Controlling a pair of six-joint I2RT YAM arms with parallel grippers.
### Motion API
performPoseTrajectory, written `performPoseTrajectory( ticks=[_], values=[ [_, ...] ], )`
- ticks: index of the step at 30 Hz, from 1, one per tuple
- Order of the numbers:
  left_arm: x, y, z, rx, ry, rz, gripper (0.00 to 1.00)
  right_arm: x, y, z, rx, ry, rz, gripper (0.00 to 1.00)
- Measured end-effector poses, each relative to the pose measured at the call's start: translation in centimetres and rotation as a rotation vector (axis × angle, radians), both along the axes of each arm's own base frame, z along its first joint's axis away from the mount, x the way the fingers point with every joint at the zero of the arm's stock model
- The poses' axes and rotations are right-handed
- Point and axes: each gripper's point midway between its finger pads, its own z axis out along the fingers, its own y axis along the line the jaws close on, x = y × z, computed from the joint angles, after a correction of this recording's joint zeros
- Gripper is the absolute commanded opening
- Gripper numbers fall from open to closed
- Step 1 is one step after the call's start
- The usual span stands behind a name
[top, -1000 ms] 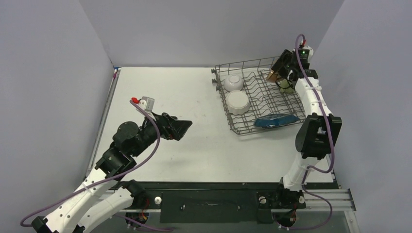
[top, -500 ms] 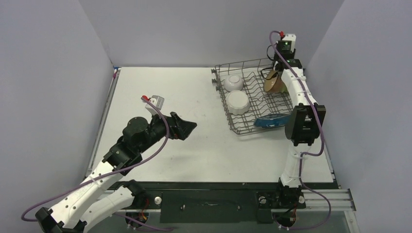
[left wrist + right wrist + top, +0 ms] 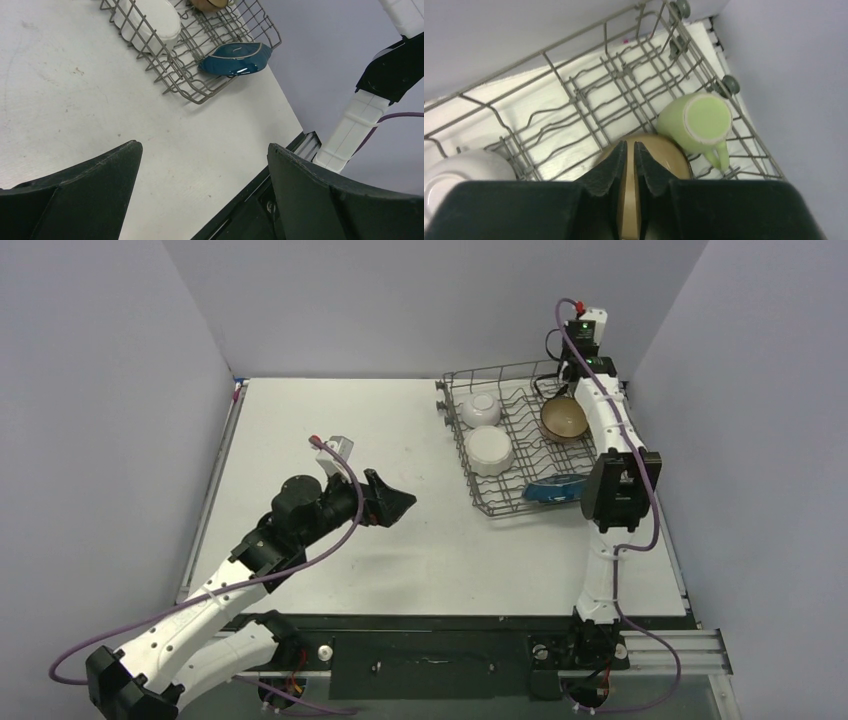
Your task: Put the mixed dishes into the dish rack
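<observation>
The dish rack stands at the table's far right. In it are the small white bowl, the white scalloped plate, the dark blue leaf-shaped dish at its near edge, and the brown bowl lying cream side up. The pale green mug stands upside down beside the brown bowl. My right gripper hovers shut just above that bowl, holding nothing. My left gripper is open over bare table, left of the rack, with nothing between its fingers.
Grey walls close in the table at the back and on both sides. My right arm's dark elbow link hangs beside the rack's right side. A black rail runs along the near edge.
The right gripper has shut above the brown bowl, which lies in the rack. The left arm has reached further right towards the rack.
</observation>
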Motion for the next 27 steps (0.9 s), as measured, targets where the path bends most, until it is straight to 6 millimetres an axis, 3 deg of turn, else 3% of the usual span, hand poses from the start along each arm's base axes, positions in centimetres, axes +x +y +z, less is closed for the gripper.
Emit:
performPoseTrajectory(
  ticks=[3,5,9,13,16,20,24,27],
  values=[
    [0.0,-0.5,-0.8,-0.019,0.023,-0.013,0.96,-1.1,-0.1,-0.9,0.099,0.013,-0.021,0.48],
    [-0.1,-0.7,-1.2,-0.033,0.032,-0.021,0.96,-1.9,0.1,-1.2,0.150,0.030,-0.035,0.61],
    [-0.3,-1.0,-1.3,-0.048,0.035,-0.032,0.96,-3.0,0.8,-1.7,0.183,0.061,-0.039,0.68],
    [-0.3,-1.0,-0.8,-0.061,0.019,-0.039,0.96,-3.6,2.5,-2.8,0.141,0.123,-0.006,0.63],
    [-0.4,-1.0,-0.5,-0.066,0.011,-0.040,0.96,-2.9,3.8,-3.6,0.093,0.145,0.014,0.59],
    [-0.5,-0.9,-0.5,-0.067,0.007,-0.040,0.96,-2.1,5.1,-6.8,0.008,0.194,-0.003,0.54],
    [-0.5,-0.9,-0.5,-0.067,0.007,-0.040,0.96,-2.2,5.8,-11.1,-0.061,0.274,-0.024,0.33],
    [-0.5,-0.9,-0.5,-0.067,0.007,-0.041,0.96,-2.6,5.8,-13.0,-0.097,0.314,-0.038,0.21]
  ],
)
